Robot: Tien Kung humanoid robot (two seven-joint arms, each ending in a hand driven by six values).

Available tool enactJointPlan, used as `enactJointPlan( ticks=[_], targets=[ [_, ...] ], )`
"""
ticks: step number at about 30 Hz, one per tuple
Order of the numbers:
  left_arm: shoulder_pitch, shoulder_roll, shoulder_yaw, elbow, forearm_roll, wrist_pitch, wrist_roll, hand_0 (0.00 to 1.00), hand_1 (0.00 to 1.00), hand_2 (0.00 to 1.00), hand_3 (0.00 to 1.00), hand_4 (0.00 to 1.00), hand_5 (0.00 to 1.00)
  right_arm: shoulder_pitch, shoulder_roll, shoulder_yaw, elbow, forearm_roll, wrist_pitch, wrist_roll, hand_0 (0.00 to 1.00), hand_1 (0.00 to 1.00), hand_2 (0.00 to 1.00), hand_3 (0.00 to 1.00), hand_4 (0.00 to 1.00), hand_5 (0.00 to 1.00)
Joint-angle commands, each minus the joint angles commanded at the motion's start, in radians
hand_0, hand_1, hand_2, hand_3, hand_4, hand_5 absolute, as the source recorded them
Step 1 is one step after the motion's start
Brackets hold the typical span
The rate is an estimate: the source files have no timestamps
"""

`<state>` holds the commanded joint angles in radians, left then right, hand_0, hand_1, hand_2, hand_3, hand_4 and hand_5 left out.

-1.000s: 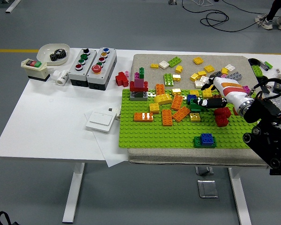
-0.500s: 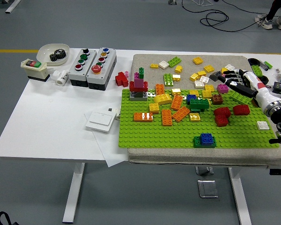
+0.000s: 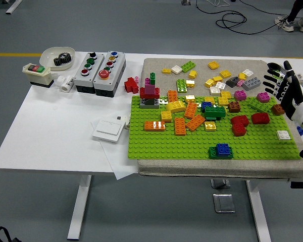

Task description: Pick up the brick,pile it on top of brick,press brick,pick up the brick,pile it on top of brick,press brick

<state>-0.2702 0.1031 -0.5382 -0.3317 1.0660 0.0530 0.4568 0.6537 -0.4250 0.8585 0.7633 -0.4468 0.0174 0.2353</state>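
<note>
Where the head view looks down over the white table [image 3: 55, 136], we see a bright green studded plastic baseplate [image 3: 182, 146] lying on a grey felt-like mat [image 3: 156, 65], strewn with glossy bricks in orange, yellow, red and green. Near its front edge sits the blue brick stacked on a dark green brick [image 3: 221, 150], studs up, apart from the rest. Two red bricks [image 3: 240, 124] lie touching near the plate's right part, with another red brick [image 3: 259, 118] just beside them. At the right edge we find the robot's right hand [image 3: 282, 86], black fingers [image 3: 270, 79] spread and holding nothing, above the mat's far right corner. On the bare table to the left stand two grey button boxes [image 3: 98, 66], a white bowl holding a black gear [image 3: 58, 55], and a flat white switch plate [image 3: 109, 130].
</note>
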Motion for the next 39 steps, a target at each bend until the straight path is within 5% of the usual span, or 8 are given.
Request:
enactJointPlan(
  ticks=[39],
  targets=[
    [0.040, 0.004, -0.008, 0.007, 0.027, -0.001, -0.007, 0.663, 0.712, 0.730, 0.589, 0.669, 0.666, -0.019, -0.005, -0.016, -0.012, 0.071, -0.007, -0.004, 0.931, 0.830, 0.834, 0.840, 0.998, 0.998]
  ],
)
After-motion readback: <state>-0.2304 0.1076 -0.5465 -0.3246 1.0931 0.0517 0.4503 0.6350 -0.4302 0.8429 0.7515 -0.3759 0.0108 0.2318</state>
